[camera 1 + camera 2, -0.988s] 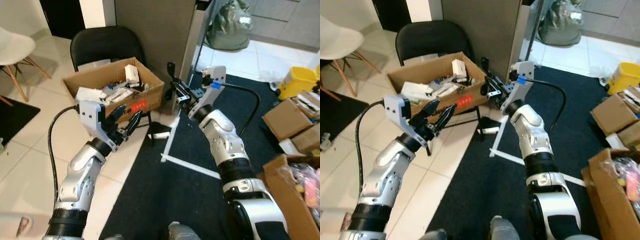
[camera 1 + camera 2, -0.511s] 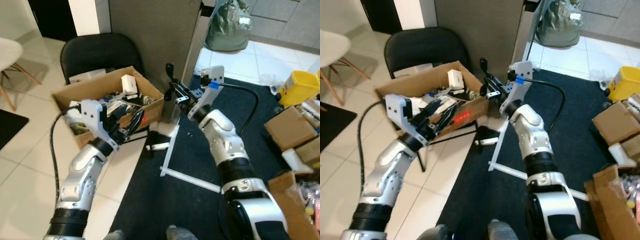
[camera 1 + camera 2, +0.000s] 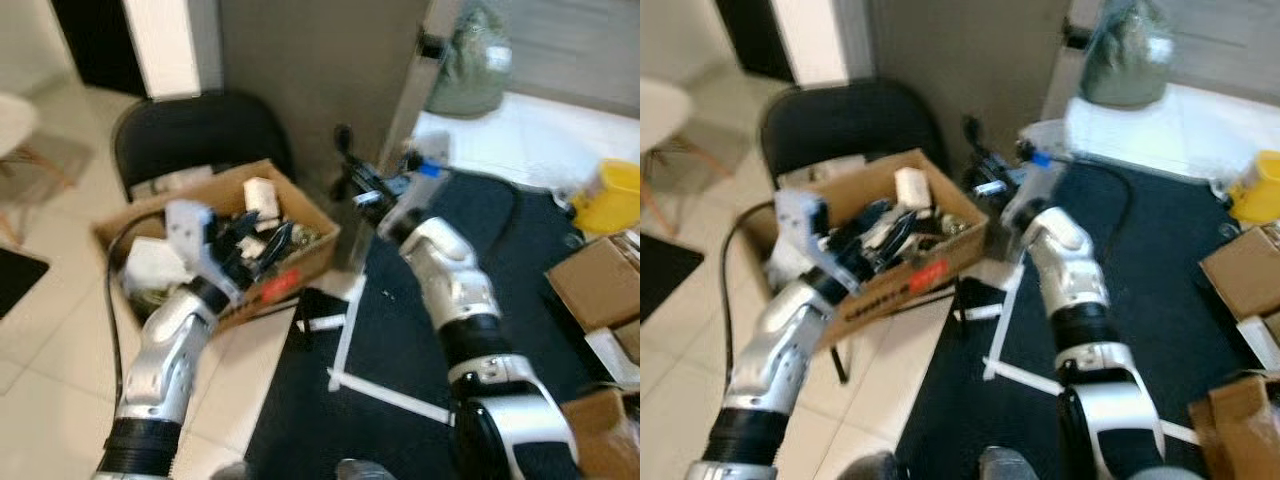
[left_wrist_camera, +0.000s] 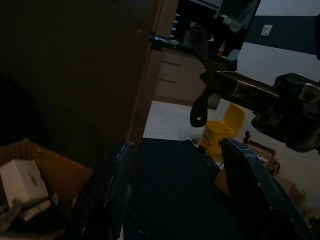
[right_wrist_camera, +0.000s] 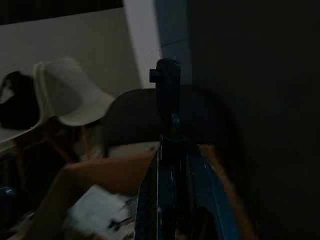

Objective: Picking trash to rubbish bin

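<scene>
- left gripper [image 3: 262, 243] fingers spread apart, empty, over cardboard box [image 3: 300, 262] of trash
- right gripper [image 3: 350, 178] clamped on black tool [image 5: 167, 92], beyond box's far corner

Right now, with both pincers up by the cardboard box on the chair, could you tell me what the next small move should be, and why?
Probably bring the right pincer, with the black tool it holds, over to the cardboard box. The left pincer's fingers stand open over the clutter, holding nothing, while the right pincer is shut and raised past the far corner of the box.
</scene>
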### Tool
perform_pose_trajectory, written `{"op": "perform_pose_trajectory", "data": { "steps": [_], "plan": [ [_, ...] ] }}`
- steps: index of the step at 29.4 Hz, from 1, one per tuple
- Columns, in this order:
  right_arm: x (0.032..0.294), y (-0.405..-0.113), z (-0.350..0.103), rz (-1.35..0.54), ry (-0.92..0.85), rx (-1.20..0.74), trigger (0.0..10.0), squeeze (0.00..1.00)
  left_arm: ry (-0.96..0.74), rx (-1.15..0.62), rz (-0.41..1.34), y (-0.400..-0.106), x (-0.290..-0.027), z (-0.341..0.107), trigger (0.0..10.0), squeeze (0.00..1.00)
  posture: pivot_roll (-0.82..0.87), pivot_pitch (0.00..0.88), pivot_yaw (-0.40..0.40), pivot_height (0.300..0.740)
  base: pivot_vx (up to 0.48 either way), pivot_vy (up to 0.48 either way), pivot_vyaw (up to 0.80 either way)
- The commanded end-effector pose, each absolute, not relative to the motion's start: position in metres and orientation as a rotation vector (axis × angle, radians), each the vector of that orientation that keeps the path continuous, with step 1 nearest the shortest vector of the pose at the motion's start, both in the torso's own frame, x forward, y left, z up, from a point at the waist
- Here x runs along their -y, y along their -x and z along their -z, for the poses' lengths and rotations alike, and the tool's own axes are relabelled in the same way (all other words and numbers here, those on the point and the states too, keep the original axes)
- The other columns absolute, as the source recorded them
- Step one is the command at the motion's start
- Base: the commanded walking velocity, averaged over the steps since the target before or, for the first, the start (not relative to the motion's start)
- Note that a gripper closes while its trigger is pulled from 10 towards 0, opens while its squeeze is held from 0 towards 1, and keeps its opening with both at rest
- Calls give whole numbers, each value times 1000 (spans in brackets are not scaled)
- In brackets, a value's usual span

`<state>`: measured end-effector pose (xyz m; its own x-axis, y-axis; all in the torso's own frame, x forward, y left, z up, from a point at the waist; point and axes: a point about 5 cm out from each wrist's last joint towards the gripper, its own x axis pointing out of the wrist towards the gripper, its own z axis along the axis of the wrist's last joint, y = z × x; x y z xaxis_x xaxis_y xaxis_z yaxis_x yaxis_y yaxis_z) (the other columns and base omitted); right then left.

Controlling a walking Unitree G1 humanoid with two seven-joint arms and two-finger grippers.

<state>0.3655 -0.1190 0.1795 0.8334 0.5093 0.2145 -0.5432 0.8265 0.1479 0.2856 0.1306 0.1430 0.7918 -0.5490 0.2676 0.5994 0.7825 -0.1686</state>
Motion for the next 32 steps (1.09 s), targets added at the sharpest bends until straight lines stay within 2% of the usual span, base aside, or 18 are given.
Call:
{"op": "perform_pose_trajectory", "data": {
  "steps": [1,11,15,32],
  "plan": [
    [125,-365,-178,-544,-207,166,10000,0,243,199,635,-285,-129,-141,10000,0,-75,0,-43,740,458,0,0],
    [124,-365,-179,-553,-186,168,10000,0,248,193,620,-286,-130,-141,10000,0,-71,0,-43,740,455,0,0],
    [122,-364,-180,-572,-165,172,10000,0,247,198,615,-286,-130,-141,10000,0,-71,0,-43,740,284,0,800],
    [119,-363,-182,-608,-78,175,10000,0,239,209,610,-284,-132,-143,10000,0,-69,0,-40,740,0,0,736]
  ]
}}
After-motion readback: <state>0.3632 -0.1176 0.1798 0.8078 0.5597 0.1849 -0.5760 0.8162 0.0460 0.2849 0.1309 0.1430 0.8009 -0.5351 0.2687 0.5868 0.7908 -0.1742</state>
